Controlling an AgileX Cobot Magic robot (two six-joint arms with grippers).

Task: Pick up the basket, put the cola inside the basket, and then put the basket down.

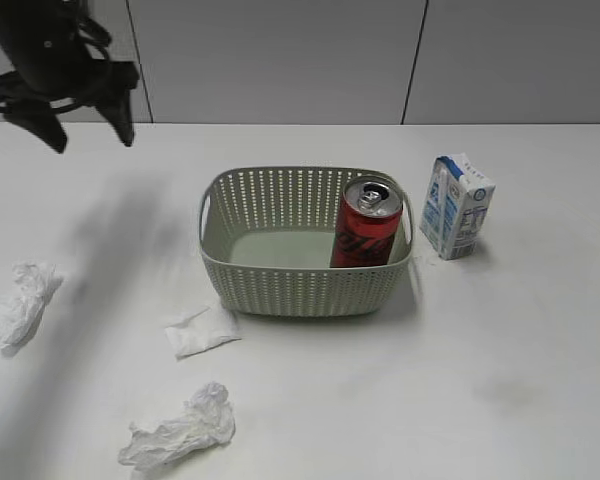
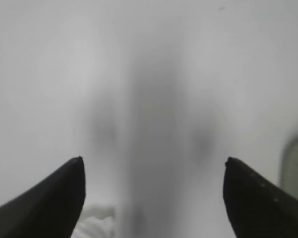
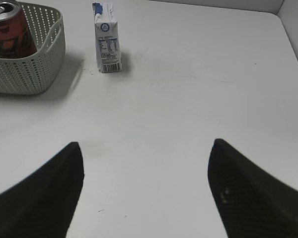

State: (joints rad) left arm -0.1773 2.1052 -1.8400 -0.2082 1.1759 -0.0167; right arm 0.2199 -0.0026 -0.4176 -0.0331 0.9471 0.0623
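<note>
One basket (image 1: 305, 275) sits on the white table (image 1: 500, 360), near its middle in the exterior view, with one cola (image 1: 366, 223) standing upright inside it against the right-hand end wall, its silver top rising above the rim; one white-and-blue carton (image 1: 457, 206) stands upright just beside the basket's right end, apart from it; three pieces of crumpled white tissue lie on the left half of the table, one (image 1: 22, 303) well to the left, one (image 1: 202, 331) just beside the basket's front left corner, and one (image 1: 180, 428) nearer the front edge; the left gripper (image 1: 92, 130) hangs high over the far left of the table, well apart from the basket, its two dark fingers spread wide with nothing between them; its own wrist view is blurred, so the pale shape at the right edge is probably the basket (image 2: 297, 166), though that cannot be said for sure; the right gripper (image 3: 145, 191) is likewise spread wide and empty over bare tabletop, with the basket (image 3: 30, 59) and cola (image 3: 11, 29) far off at its upper left and the carton (image 3: 107, 37) beside them; the right half and the front right of the table lie open, and the table's far right edge meets a pale wall.
</note>
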